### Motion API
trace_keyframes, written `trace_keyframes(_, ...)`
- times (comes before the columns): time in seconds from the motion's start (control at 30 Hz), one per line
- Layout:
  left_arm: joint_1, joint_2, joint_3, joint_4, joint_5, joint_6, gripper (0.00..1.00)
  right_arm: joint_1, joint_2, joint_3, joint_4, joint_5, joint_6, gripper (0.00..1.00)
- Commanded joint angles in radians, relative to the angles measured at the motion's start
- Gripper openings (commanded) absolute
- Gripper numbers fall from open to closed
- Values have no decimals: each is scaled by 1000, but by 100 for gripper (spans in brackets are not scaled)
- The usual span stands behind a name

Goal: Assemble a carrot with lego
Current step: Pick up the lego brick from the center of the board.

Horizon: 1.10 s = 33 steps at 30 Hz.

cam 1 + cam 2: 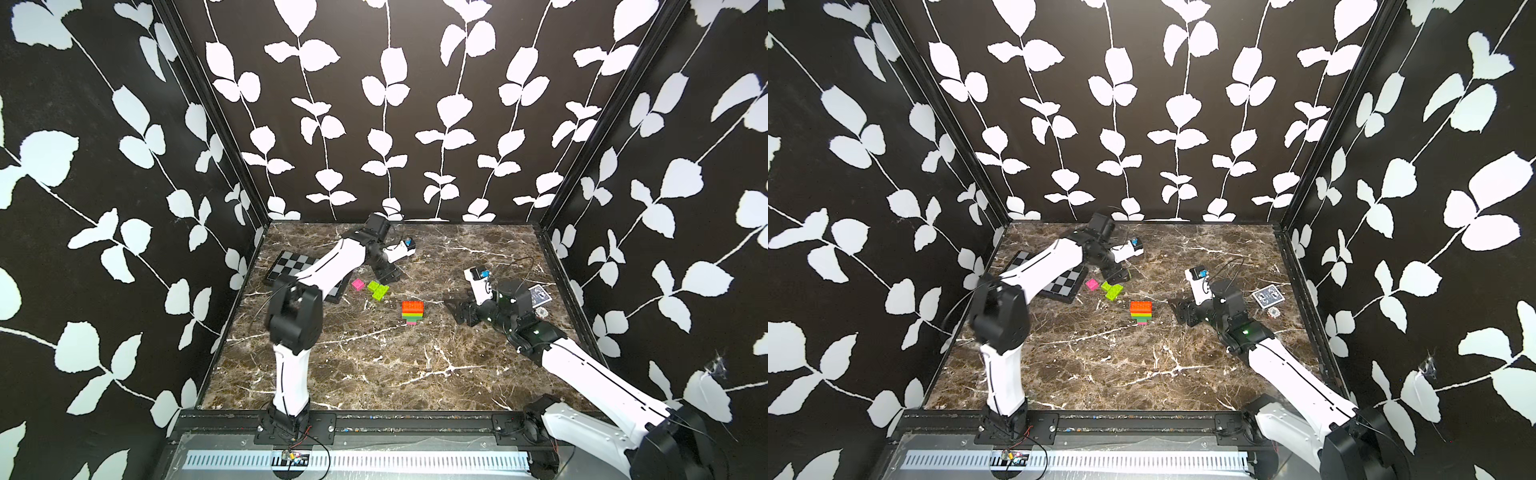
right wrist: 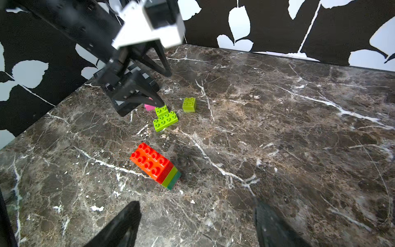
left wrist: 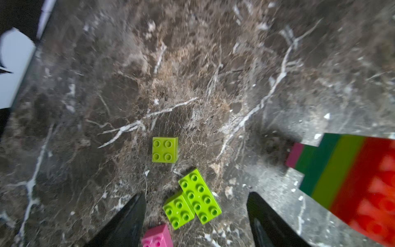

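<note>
At the far left in both top views, a black-and-grey checkered board (image 1: pixel 291 266) on the brown marble-pattern table (image 1: pixel 374 374), partly covered by the white left arm (image 1: pixel 332 266). Just right of the board, a small pink studded plastic brick (image 1: pixel 357 284). Beside it, a long lime eight-stud brick (image 3: pixel 199 195) touching a square lime four-stud brick (image 3: pixel 178 210) along one side. Above these, the black left gripper (image 3: pixel 196 195), spread wide and holding nothing. In the right wrist view, one fingertip (image 2: pixel 160 103) very close to the square lime brick, perhaps touching it; hard to say from this angle. A little apart from the pair, a second square lime brick (image 2: pixel 189 104).

Further right, well clear of the left gripper, the carrot (image 1: pixel 412 312): a stack of joined bricks near the middle of the table, with the red-orange studded face at one end, then lime and green bands and a small pink piece. Near it on the right but not touching, the black right gripper (image 2: pixel 196 204), low over the table, also spread apart and empty. At the far right, a blue patterned card box (image 1: pixel 540 296).
</note>
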Motion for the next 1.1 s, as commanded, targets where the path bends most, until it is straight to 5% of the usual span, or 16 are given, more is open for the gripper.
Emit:
trace_keyframes(0.0,11,96,120,-84,-50,58,78,7,0,2,31,3,-15,83)
trace_keyframes(0.37,24,296,322,-168,-54,119,76,6,7,14,12,14,-13,83)
trace_keyframes(0.73,41,327,343,-199,0,110,52,6,-6,-19,21,32,1,83)
trace_keyframes(1.07,47,353,363,-190,17,90,44,7,-10,-18,17,28,7,83)
